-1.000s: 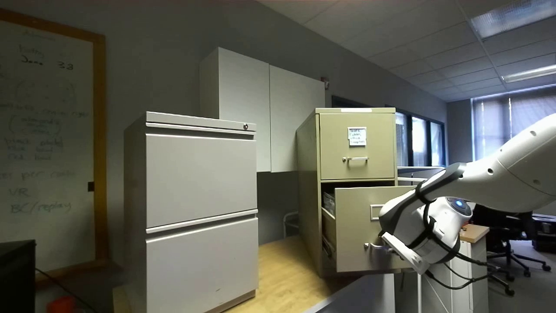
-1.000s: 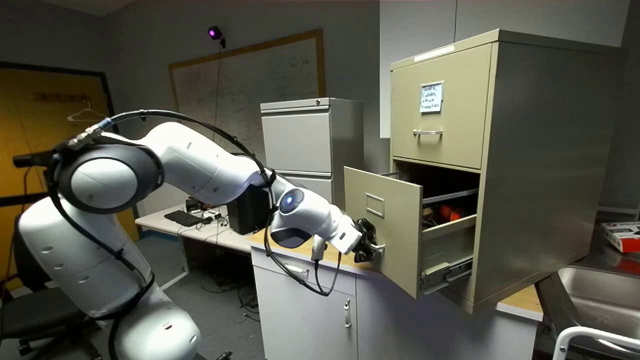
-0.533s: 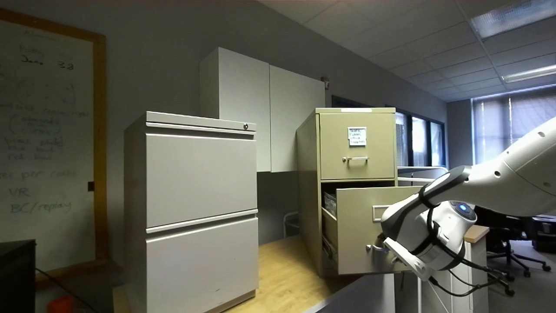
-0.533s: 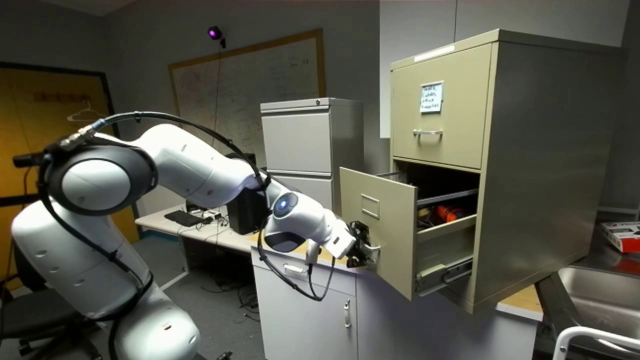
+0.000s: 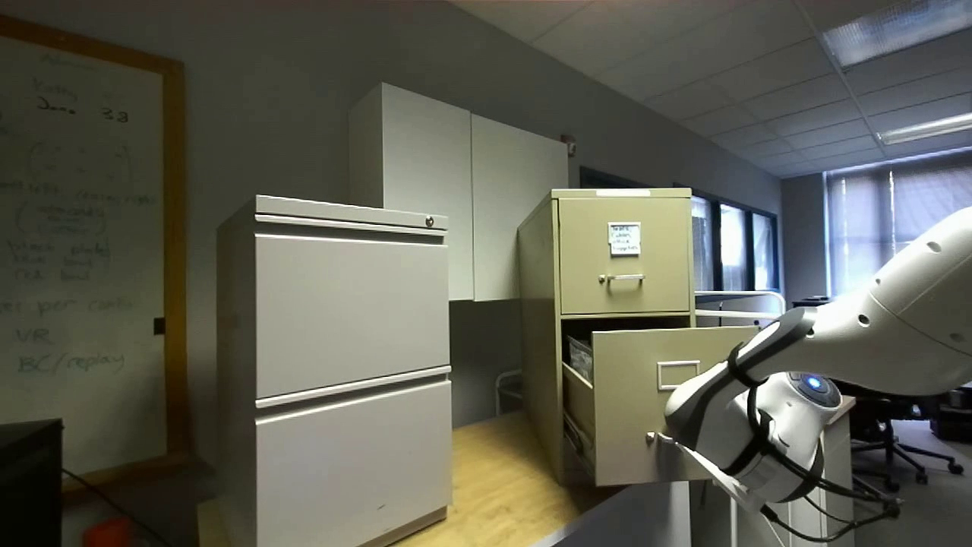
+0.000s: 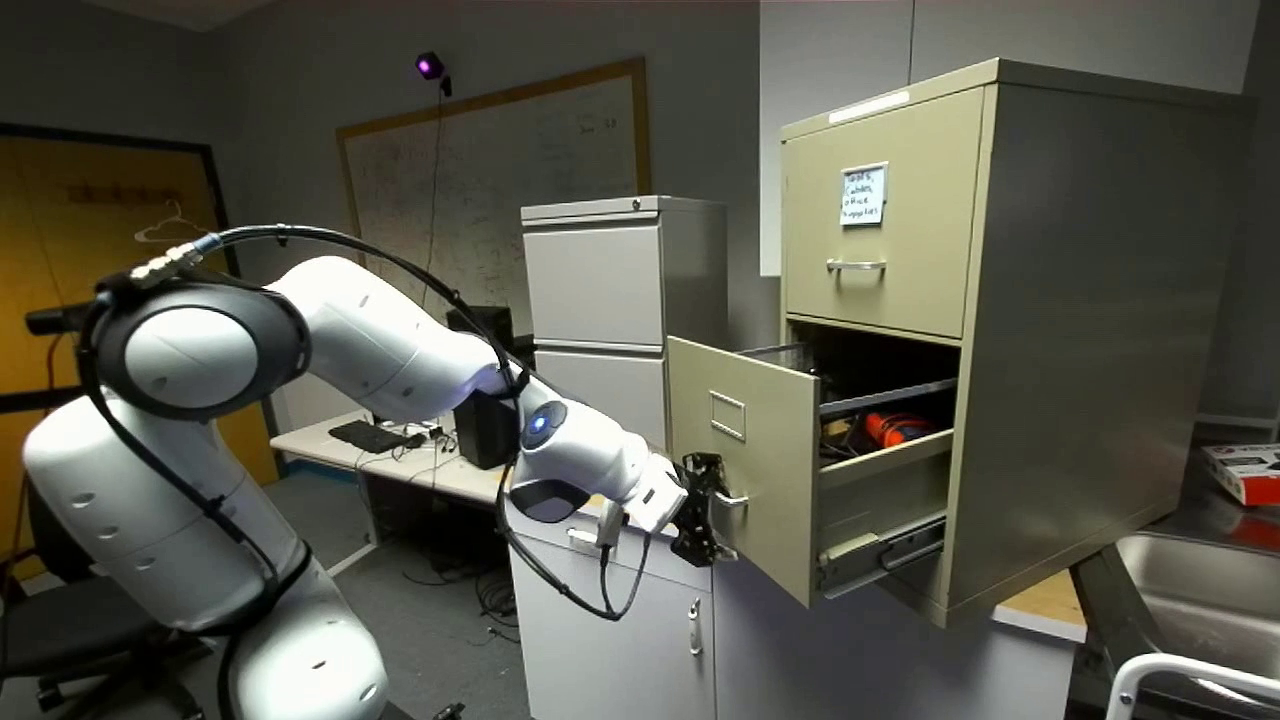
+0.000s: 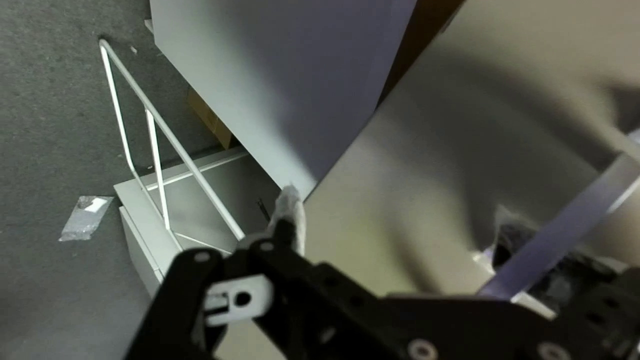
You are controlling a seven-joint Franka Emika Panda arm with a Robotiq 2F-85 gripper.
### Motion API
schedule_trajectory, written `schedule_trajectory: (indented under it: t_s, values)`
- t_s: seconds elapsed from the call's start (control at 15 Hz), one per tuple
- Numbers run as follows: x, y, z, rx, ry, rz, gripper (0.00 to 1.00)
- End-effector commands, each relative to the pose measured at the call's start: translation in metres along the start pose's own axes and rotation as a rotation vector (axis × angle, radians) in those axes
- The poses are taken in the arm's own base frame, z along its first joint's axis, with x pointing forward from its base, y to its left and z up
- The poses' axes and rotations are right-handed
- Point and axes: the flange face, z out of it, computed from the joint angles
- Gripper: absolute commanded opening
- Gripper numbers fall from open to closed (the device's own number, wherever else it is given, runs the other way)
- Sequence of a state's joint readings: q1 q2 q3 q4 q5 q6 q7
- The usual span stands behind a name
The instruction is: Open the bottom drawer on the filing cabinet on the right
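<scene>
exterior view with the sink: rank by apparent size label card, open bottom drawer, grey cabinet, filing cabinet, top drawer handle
Filing cabinet
Bottom drawer and grey cabinet: too close to rank, both partly hidden
Label card
Top drawer handle

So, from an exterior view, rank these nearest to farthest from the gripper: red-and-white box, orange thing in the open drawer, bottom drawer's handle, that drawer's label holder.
1. Handle, right at the gripper.
2. Label holder, above the handle.
3. Orange thing, inside the bottom drawer.
4. Red-and-white box, at the picture's right edge, past the filing cabinet.
</scene>
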State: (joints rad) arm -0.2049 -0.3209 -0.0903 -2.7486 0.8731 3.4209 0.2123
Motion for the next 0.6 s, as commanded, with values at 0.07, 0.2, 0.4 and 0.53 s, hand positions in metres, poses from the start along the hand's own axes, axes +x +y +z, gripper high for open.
schedule_trajectory:
  t_s: [0.07, 0.2, 0.4, 0.53]
  values:
    - [-0.001, -0.012, -0.040, 0.054, 0.097, 0.013, 1.00]
    - [0.001, -0.023, -0.062, 0.096, 0.139, 0.018, 1.00]
    - [-0.002, -0.040, -0.092, 0.156, 0.193, 0.013, 1.00]
    - [-0.012, -0.042, -0.094, 0.157, 0.186, 0.013, 1.00]
